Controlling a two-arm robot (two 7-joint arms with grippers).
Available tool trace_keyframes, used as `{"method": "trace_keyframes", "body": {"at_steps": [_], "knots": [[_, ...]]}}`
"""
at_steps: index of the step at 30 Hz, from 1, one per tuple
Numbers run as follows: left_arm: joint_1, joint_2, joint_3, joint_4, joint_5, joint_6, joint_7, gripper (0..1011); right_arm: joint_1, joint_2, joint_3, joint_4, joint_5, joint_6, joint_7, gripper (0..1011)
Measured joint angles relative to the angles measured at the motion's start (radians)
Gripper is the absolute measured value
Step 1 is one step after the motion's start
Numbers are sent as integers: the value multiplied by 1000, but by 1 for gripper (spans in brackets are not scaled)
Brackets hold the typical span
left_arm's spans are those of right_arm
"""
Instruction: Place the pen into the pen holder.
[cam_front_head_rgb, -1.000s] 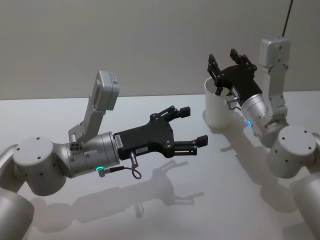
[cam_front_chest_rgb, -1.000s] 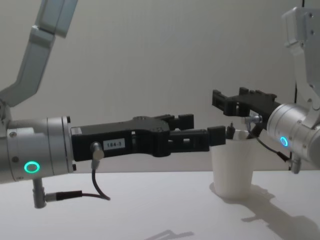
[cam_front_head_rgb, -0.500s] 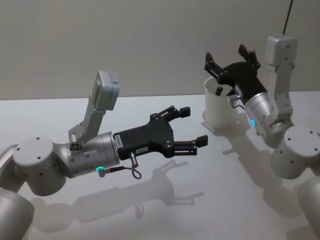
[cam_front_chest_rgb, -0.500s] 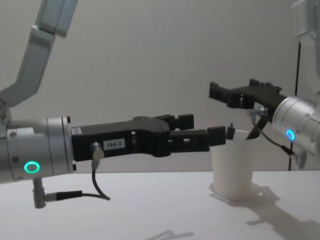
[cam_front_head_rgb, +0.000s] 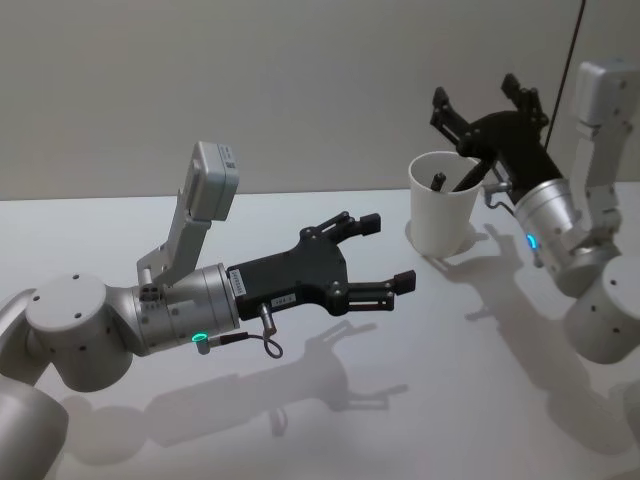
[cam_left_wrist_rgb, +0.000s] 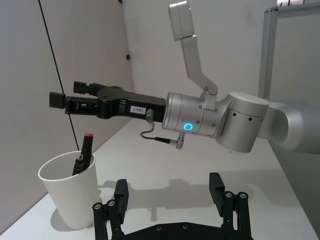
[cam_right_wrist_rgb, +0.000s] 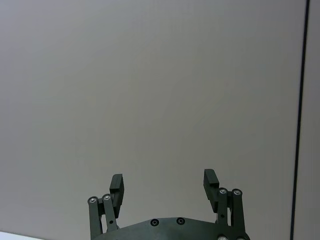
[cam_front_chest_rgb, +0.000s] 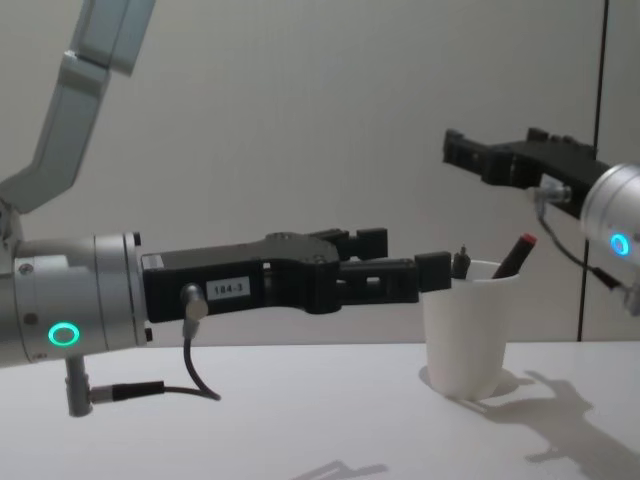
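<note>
The pen holder (cam_front_head_rgb: 440, 215) is a white paper cup standing upright on the table at the far right, seen from the side in the chest view (cam_front_chest_rgb: 465, 335). The pen (cam_left_wrist_rgb: 83, 152), dark with a red end (cam_front_chest_rgb: 523, 245), leans inside it against the rim. My right gripper (cam_front_head_rgb: 478, 95) hangs open and empty above and just right of the cup, apart from the pen; its own camera shows the open fingers (cam_right_wrist_rgb: 163, 179) against the wall. My left gripper (cam_front_head_rgb: 390, 252) is open and empty, held level over the table to the left of the cup.
The white table (cam_front_head_rgb: 330, 420) carries nothing else besides the cup. A grey wall stands behind it, with a thin dark cable (cam_front_chest_rgb: 603, 150) running down it at the far right. My left arm's body (cam_front_head_rgb: 120, 325) fills the near left.
My right gripper has lifted from over the cup's mouth and drawn back to the right, still open. The pen stays in the cup. The left arm has not moved.
</note>
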Motion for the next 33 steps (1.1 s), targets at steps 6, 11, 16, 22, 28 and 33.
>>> {"method": "trace_keyframes", "body": {"at_steps": [6, 11, 16, 22, 28, 33], "knots": [[0, 0, 0, 0, 0, 0, 0, 1001, -28, 18, 11, -47, 15, 11, -12, 1001], [0, 0, 0, 0, 0, 0, 0, 1001, -59, 38, 23, -94, 28, 24, -29, 1001], [0, 0, 0, 0, 0, 0, 0, 1001, -92, 57, 35, -137, 42, 39, -49, 1001], [1, 0, 0, -1, 2, 0, 10, 1001, -117, 71, 43, -169, 51, 49, -62, 1001], [10, -1, 3, -13, 20, -1, 60, 1001, -131, 80, 43, -181, 51, 55, -60, 1001], [22, -3, 7, -27, 43, -3, 128, 1001, -168, 101, 42, -214, 53, 70, -53, 1001]]}}
